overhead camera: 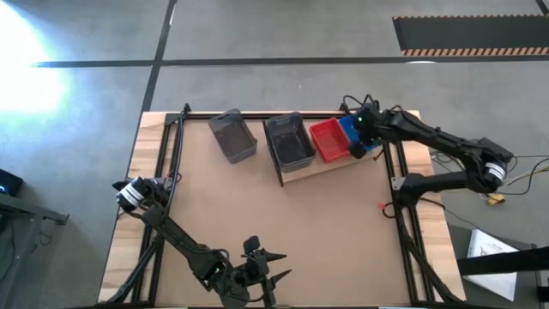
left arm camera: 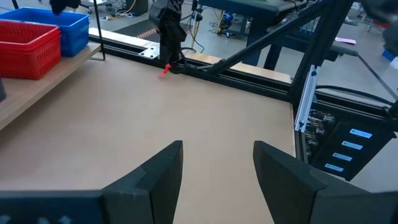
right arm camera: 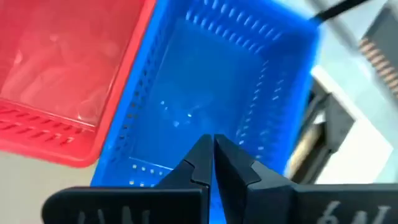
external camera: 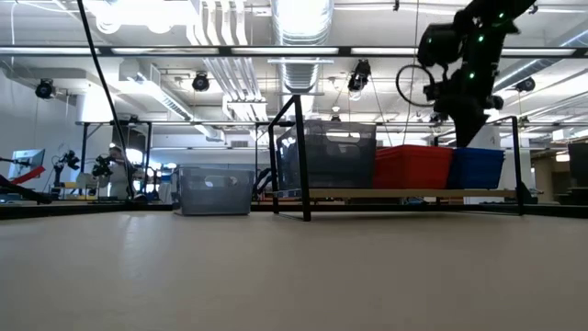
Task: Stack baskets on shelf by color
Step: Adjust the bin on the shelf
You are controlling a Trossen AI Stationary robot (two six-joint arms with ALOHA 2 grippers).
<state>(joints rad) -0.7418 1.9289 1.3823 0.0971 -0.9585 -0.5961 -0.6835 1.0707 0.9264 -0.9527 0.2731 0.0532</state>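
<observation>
We see the left gripper (overhead camera: 262, 273) held high at the near edge of the table (overhead camera: 257, 215), jaws spread wide and holding nothing. In the left wrist view its two dark fingers (left arm camera: 155, 180) stand well apart over bare tabletop, with a small red item (left arm camera: 165, 70) lying far off by the black frame rail.

Farther back sits the shelf (overhead camera: 326, 167), a light wooden board on a thin black wire frame, angled slightly on the table. On it we count three basket positions side by side: a dark grey basket (overhead camera: 288, 140) at the left end, a red basket (overhead camera: 328, 139) in the middle, touching it, and a blue basket (overhead camera: 350, 133) at the right end, touching the red one. In the low view the grey one (external camera: 329, 154) stands taller than the red (external camera: 412, 165) and blue (external camera: 478, 167); we cannot tell how many baskets are nested in each.

Another dark grey basket (overhead camera: 232, 135) rests directly on the tabletop, off the shelf, just left of it and tilted a little in plan.

The right gripper (overhead camera: 360, 146) hovers above the blue basket at the shelf's right end. Its jaws are pressed together with nothing between them; the right wrist view looks straight down into the open blue basket (right arm camera: 211, 93), red basket (right arm camera: 62, 74) alongside.
</observation>
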